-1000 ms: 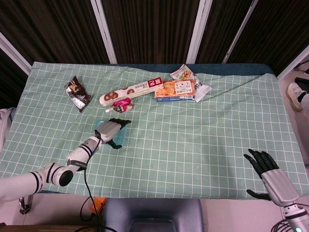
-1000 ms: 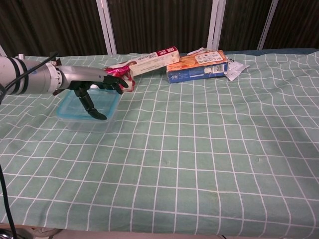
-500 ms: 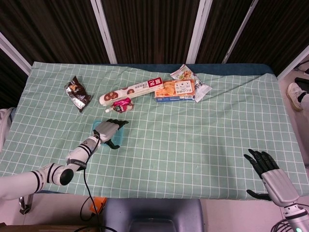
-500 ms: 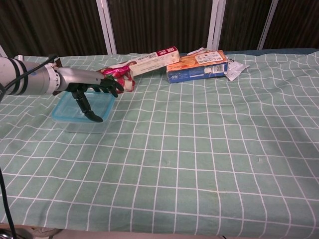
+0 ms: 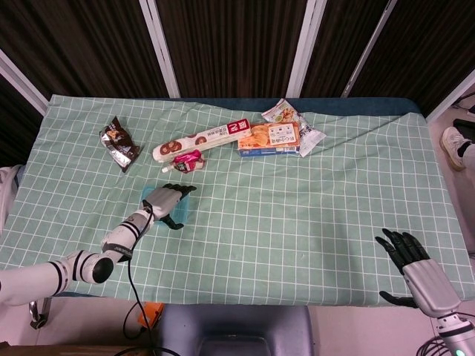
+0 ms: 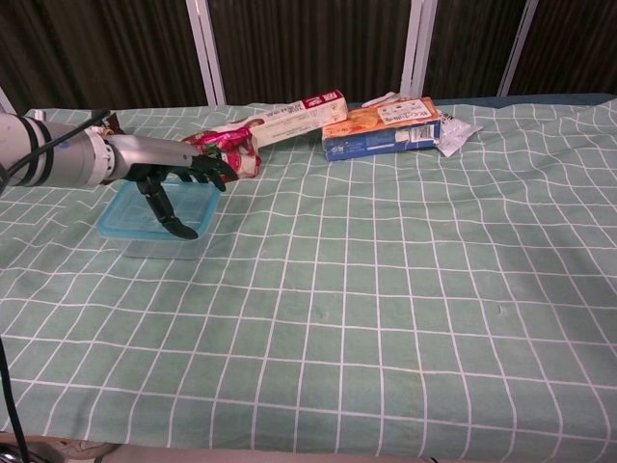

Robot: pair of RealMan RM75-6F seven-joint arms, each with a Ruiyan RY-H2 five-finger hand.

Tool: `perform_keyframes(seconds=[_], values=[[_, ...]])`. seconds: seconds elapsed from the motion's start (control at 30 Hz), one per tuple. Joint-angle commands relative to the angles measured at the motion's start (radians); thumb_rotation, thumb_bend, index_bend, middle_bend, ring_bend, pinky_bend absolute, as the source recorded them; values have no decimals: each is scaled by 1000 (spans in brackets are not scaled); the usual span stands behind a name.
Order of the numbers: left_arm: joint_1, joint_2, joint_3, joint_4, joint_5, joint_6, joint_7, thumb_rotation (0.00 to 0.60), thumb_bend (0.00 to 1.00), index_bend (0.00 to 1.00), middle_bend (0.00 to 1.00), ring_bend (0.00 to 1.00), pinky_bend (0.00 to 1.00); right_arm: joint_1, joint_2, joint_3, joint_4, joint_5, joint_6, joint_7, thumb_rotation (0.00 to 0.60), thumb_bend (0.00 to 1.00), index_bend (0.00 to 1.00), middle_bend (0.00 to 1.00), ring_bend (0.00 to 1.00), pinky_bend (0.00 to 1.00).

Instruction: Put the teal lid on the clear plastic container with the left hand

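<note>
The teal lid lies roughly level on top of the clear plastic container at the left of the table. My left hand reaches over the lid from the left; its fingers stretch above the far edge and the thumb comes down onto the lid's top, holding it. In the head view the same hand covers most of the lid. My right hand hovers over the table's front right corner, fingers spread, holding nothing.
A pink packet lies just behind the container, close to the fingertips. Further back are a long white box, an orange and blue box and white packets. A dark snack bag lies at the far left.
My left hand has carried the lid a little leftward. The right hand has not moved.
</note>
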Motion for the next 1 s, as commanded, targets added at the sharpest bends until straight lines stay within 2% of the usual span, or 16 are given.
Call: perform_keyframes(seconds=[0.03,0.13,0.2,0.27,0.33,0.43,1.0], values=[[3,8,-8,-7,2,-13,-21,600,315,0,487,422,439,0,0,-1,0,0,0,0,600,186,0,63,0,0],[7,14,-13,-8,9,-29,-42,600,299,0,338,260,274,0,1,-1,0,-1,1,1,600,186,0,64,0,0],[8,18,-13,-5,6,-39,-53,600,284,0,196,121,169,-1,1,-1,0,0,1,1,600,186,0,69,0,0],[8,18,-13,-2,2,-41,-60,600,274,0,98,32,115,-1,1,-1,0,0,1,2,600,186,3,74,0,0],[11,16,-16,-1,4,-35,-67,600,265,0,30,0,82,0,1,-1,0,0,1,1,600,185,7,77,0,0],[15,17,-18,-2,15,-30,-74,600,255,0,0,0,64,0,1,-1,0,0,1,1,600,185,12,80,0,0],[10,39,1,-42,5,-10,-60,600,209,0,0,0,38,-1,3,-1,2,-3,6,10,600,185,27,91,0,0]])
